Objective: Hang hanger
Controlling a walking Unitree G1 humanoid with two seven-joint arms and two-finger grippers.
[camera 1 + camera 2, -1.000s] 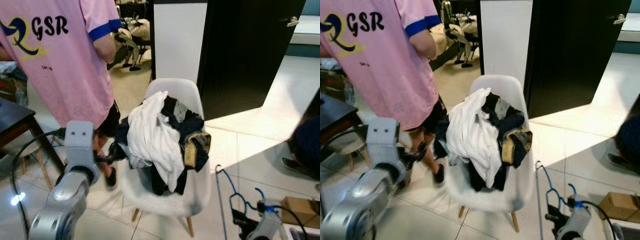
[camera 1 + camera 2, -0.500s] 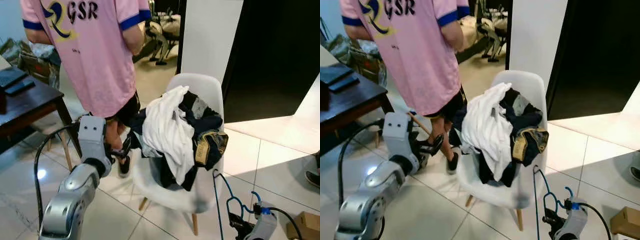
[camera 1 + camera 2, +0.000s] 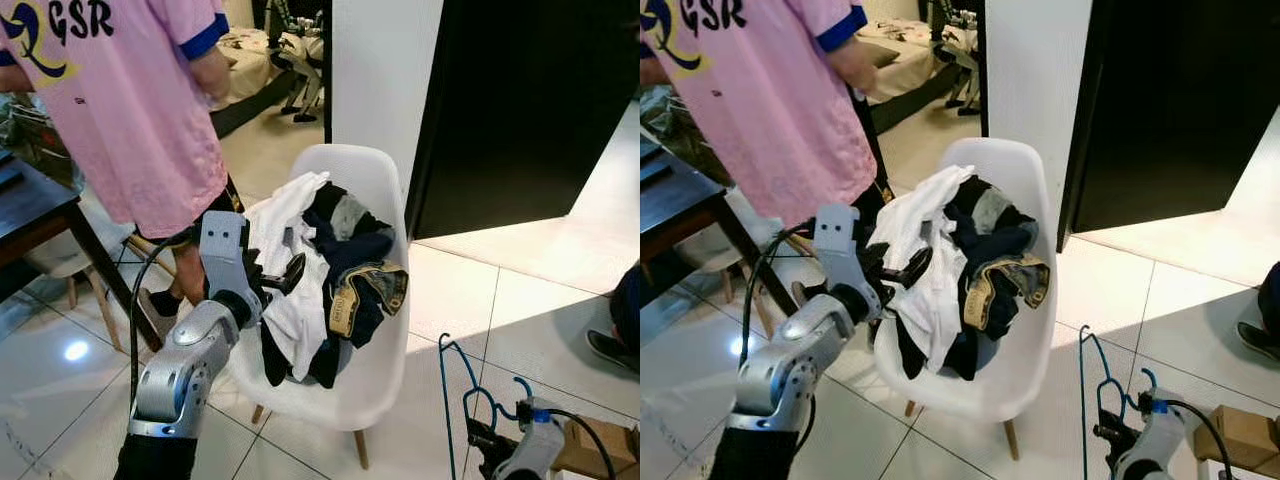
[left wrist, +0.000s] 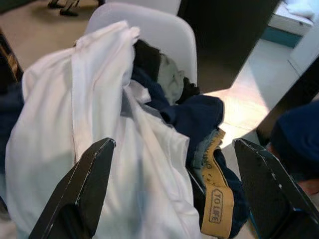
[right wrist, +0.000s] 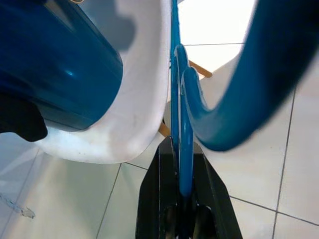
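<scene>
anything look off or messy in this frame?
Yes: the white chair holds a loose heap of clothes, a white shirt over dark garments, lying short of the seat's front edge. The left gripper, fingers open, reaches at the heap. The right gripper is shut on a blue hanger, held low beside the chair.

Blue hanger (image 3: 455, 400) partly cropped

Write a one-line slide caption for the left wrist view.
Open left gripper poised over a white shirt and dark clothes heaped on a white chair.
</scene>
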